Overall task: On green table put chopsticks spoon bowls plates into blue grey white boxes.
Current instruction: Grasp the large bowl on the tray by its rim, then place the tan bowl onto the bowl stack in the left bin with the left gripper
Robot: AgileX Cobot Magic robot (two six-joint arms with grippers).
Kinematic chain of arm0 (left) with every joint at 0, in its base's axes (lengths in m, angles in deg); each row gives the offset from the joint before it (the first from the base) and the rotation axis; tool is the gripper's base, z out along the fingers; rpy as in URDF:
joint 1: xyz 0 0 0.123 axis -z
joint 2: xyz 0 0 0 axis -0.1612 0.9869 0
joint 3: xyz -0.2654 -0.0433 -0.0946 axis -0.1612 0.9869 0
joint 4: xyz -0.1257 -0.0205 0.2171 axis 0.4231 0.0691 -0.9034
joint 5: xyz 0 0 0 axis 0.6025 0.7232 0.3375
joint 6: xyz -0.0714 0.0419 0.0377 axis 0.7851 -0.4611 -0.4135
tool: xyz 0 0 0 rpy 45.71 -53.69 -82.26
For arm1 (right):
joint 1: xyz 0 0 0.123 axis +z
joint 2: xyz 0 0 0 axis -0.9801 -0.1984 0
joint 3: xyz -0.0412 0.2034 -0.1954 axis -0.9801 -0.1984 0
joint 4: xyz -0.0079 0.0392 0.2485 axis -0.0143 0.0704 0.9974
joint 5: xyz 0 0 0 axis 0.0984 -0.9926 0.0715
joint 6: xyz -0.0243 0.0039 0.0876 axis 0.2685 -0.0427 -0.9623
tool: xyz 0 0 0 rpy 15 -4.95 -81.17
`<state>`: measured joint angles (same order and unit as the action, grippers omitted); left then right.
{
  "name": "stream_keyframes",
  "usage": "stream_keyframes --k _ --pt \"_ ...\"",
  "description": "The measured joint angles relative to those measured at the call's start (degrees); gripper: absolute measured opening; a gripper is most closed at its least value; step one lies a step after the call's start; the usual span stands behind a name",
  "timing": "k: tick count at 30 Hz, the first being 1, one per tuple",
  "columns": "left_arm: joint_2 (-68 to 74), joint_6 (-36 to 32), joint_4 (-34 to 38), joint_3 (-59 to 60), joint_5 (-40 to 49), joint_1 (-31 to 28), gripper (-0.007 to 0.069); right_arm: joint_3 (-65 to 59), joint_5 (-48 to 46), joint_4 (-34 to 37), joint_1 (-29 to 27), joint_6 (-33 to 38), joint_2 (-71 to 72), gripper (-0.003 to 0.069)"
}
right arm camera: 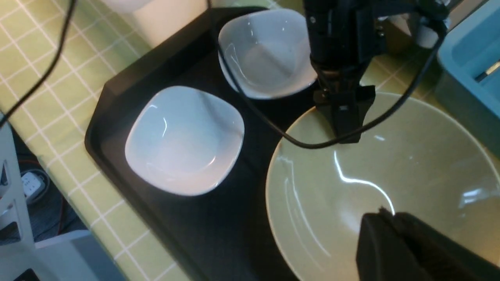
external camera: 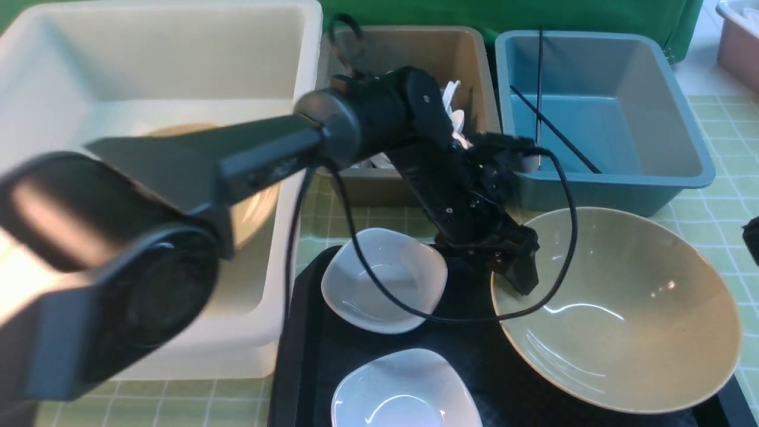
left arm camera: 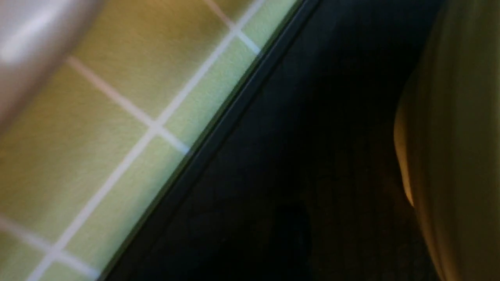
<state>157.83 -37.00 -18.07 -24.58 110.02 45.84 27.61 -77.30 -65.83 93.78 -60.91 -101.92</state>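
Observation:
A wide tan bowl (external camera: pixel 622 308) sits on the black tray (external camera: pixel 302 356). My left gripper (external camera: pixel 519 276) is at its far-left rim, with one finger inside the bowl. The left wrist view shows mostly the table and the tray, with the bowl's outer wall (left arm camera: pixel 461 156) at the right, so the grip is unclear. My right gripper (right arm camera: pixel 384 218) hovers over the same bowl (right arm camera: pixel 390 168), shut and holding nothing. Two white plates (external camera: pixel 385 279) (external camera: pixel 406 388) lie on the tray. Another tan bowl (external camera: pixel 255 207) lies in the white box (external camera: pixel 160 59). The chopsticks (external camera: pixel 551 127) lean in the blue box (external camera: pixel 605 101). A white spoon (external camera: pixel 453 110) shows in the grey box (external camera: pixel 415 53).
The grey and blue boxes stand behind the tray and the white box to its left on the green table (external camera: pixel 723 178). A pinkish tub (external camera: pixel 738 41) is at the far right. The left arm and its cable (external camera: pixel 356 249) cross over the white box and the near plate.

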Motion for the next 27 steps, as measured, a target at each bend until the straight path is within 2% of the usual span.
stream_keyframes --k 1,2,3,5,7,11,13,17,20,21,23,27 --pt "0.2 0.0 0.2 -0.6 0.5 0.0 0.0372 -0.1 0.0 0.0 0.0 0.0 0.0 0.0024" --pt "0.5 0.0 0.3 -1.8 2.2 0.0 0.0267 -0.6 0.0 -0.1 0.0 0.0 0.0 0.0024" --pt "0.5 0.1 0.4 -2.4 2.7 0.0 0.0225 -0.7 0.0 -0.2 0.0 0.0 0.0 0.0024" --pt "0.1 0.4 0.2 -3.8 4.1 0.0 0.0088 -1.2 0.1 -0.2 0.0 0.5 0.0 0.0024" --pt "-0.8 0.7 -0.3 -4.6 5.1 0.0 0.0031 -1.7 0.3 0.0 0.0 1.7 0.0 0.0024" --pt "-5.0 0.4 -4.4 -5.1 7.5 0.1 0.0017 -2.6 0.8 1.6 0.0 5.3 0.2 0.0025" --pt "-8.8 0.4 -8.7 -5.1 8.3 -0.3 0.0017 -3.0 1.6 4.6 0.0 8.9 0.8 0.0025" --pt "-16.5 0.8 -10.9 -5.1 8.8 -3.6 0.0017 -3.4 2.5 11.7 -0.1 16.1 1.6 0.0025" --pt "-22.0 1.6 -10.1 -5.4 9.0 -8.3 0.0017 -3.4 2.6 14.8 -0.1 19.1 1.6 0.0027" --pt "-25.4 2.4 -9.4 -5.4 9.3 -12.7 0.0017 -3.4 2.9 15.4 -0.1 19.6 1.6 0.0029" --pt "-27.3 3.7 -9.2 -5.4 9.7 -16.2 0.0017 -3.4 3.0 15.7 -0.1 20.0 1.6 0.0029" --pt "-32.3 7.0 -9.0 -0.9 9.3 -27.6 0.0017 -4.0 4.7 17.9 -0.1 23.3 1.6 0.0033"
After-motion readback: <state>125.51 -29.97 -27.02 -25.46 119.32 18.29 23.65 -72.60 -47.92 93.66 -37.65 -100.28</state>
